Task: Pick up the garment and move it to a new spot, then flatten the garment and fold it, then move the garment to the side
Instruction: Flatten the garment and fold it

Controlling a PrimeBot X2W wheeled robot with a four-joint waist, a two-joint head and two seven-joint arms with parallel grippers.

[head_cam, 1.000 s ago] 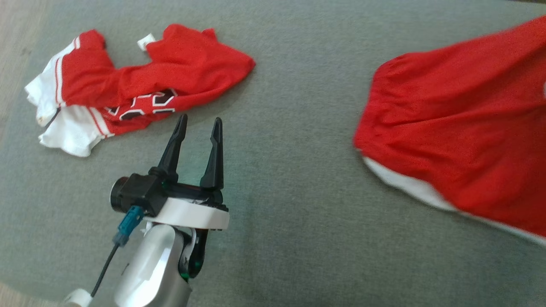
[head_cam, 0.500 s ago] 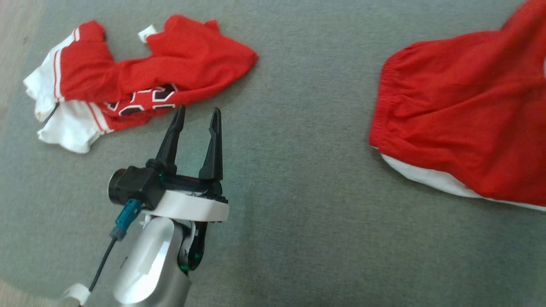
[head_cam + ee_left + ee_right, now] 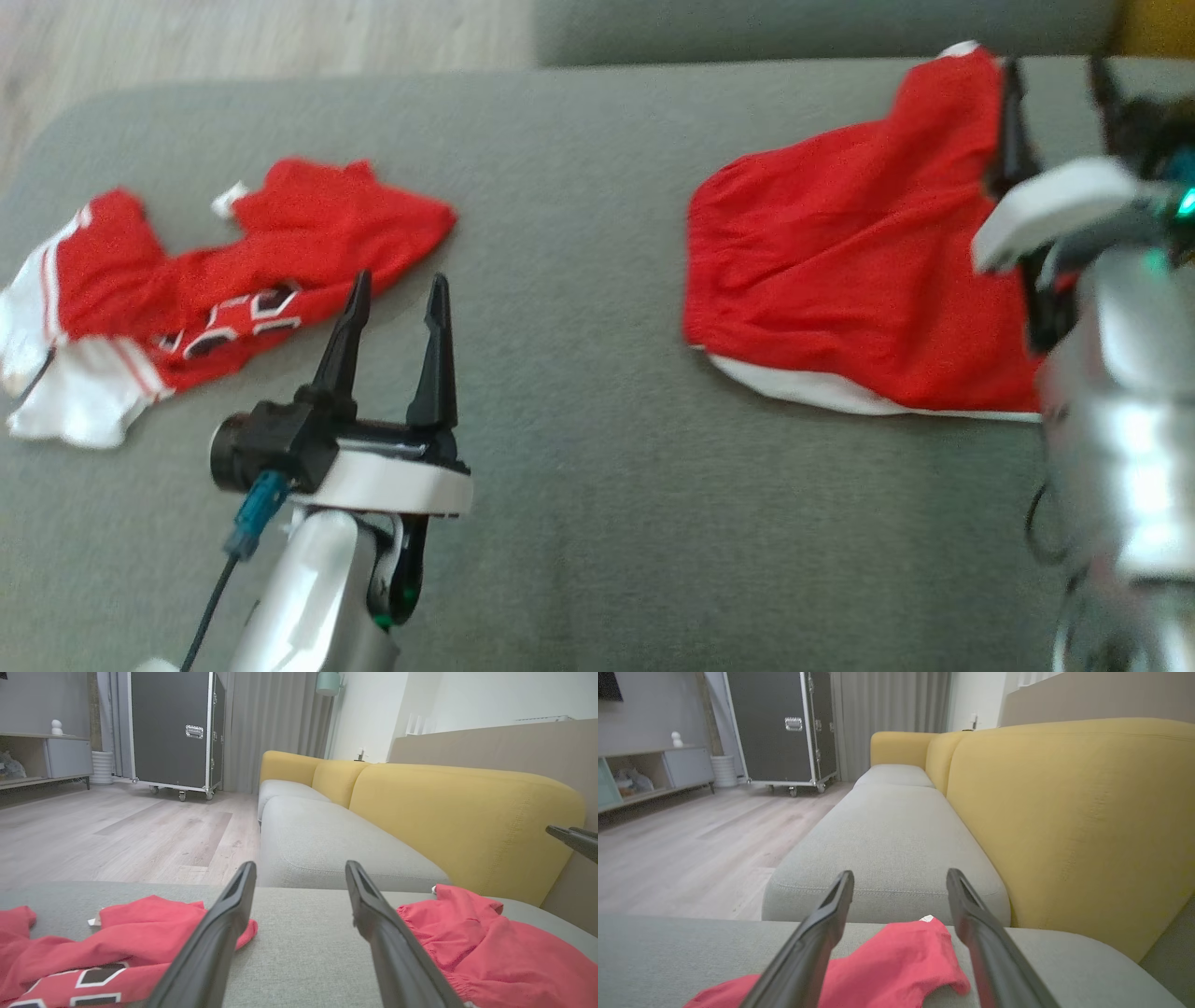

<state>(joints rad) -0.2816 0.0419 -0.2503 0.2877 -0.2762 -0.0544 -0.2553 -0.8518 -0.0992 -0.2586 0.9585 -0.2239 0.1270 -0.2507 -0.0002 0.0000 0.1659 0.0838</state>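
"So where is the garment lying?" asks the first observer.

"The red shorts [image 3: 840,271] lie on the right part of the grey seat cushion [image 3: 579,467]. They are crumpled rather than flat, and the right gripper [image 3: 1053,70] hangs above their far corner. Its two dark fingers stand wide apart and hold nothing; the cloth rests on the cushion beneath them."

"And the other arm?"

"The left gripper [image 3: 399,277] is likewise spread wide and empty. It is poised just beside a rumpled red-and-white jersey [image 3: 280,243], well apart from the shorts."

"How will the shorts handle?"

"Light and limp, by the look of them. They seem a thin, smooth sports knit that sags into soft folds and keeps no shape of its own. The cloth will probably drape from any pinch and may slide a little on the coarse woven cushion. The gathered waistband [image 3: 698,233] looks the firmest part, so its two ends seem the best places to grip for spreading. The leg openings would serve for the opposite side."

"Anything else about the surfaces?"

"The cushion is a nubbly, rounded grey slab, and behind it rises a plump yellow backrest [image 3: 1064,821]."
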